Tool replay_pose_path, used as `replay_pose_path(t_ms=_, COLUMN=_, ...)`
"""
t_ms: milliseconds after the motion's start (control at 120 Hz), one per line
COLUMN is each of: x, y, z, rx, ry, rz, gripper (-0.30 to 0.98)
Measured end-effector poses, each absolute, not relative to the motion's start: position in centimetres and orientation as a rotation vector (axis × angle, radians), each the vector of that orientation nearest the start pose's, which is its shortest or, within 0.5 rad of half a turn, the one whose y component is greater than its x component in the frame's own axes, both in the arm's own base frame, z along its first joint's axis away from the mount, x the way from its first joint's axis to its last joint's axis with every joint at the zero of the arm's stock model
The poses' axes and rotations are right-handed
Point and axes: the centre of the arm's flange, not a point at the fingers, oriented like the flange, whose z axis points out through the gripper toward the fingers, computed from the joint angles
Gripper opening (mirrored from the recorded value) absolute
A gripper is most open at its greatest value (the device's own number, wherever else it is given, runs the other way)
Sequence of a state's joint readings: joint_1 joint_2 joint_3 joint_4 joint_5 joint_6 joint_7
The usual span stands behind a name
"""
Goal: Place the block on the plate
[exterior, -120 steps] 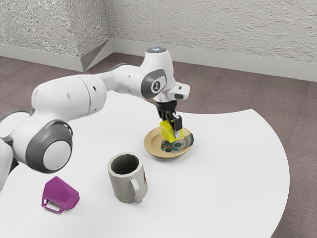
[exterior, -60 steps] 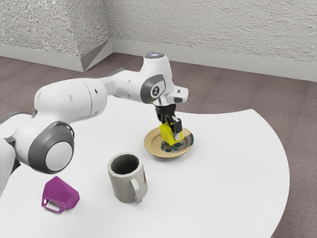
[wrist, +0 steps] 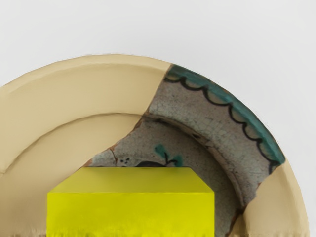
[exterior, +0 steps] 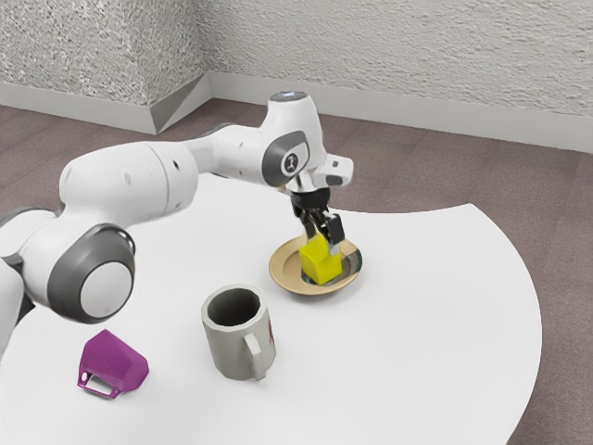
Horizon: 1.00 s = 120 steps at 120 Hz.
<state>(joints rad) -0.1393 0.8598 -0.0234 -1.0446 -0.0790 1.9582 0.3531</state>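
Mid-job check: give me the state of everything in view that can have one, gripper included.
Gripper: open, low over the plate, at the block's top.
Yellow block: on the plate, released.
Plate: face up on the table, bearing the block.
Grey mug: upright, mouth up.
Purple mug: tipped over on its side.

The yellow block overlaps the patterned plate.

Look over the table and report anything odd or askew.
The purple faceted mug looks tipped onto its side, while the grey cylindrical mug stands upright. The round tan plate has a jagged-edged grey-and-teal section that doesn't match the rest, like a mended break, though that may just be its design.
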Motion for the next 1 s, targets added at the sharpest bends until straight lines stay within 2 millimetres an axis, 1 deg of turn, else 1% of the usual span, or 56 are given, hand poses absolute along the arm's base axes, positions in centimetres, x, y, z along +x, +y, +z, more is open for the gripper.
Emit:
replay_pose_path(t_ms=125, x=75.9, y=-12.3, z=38.2, rx=-3.131, ry=0.765, rz=-0.135, gripper=0.66)
replay_pose_path(t_ms=208, x=75.0, y=-11.7, z=42.0, rx=-3.13, ry=0.752, rz=-0.153, gripper=0.67)
replay_pose_path(t_ms=283, x=72.9, y=-10.9, z=44.8, rx=-3.131, ry=0.732, rz=-0.125, gripper=0.67)
replay_pose_path(t_ms=425, x=69.2, y=-9.2, z=48.7, rx=-3.142, ry=0.664, rz=-0.066, gripper=0.68)
replay_pose_path(t_ms=608, x=64.3, y=-6.4, z=53.2, rx=-3.15, ry=0.534, rz=0.031, gripper=0.68)
replay_pose_path(t_ms=733, x=59.9, y=-4.8, z=55.4, rx=-3.164, ry=0.448, rz=0.099, gripper=0.68)
replay_pose_path(t_ms=883, x=56.4, y=-2.1, z=57.6, rx=-3.172, ry=0.328, rz=0.138, gripper=0.69)
replay_pose_path(t_ms=1000, x=54.7, y=-0.2, z=58.7, rx=-3.179, ry=0.244, rz=0.164, gripper=0.69)
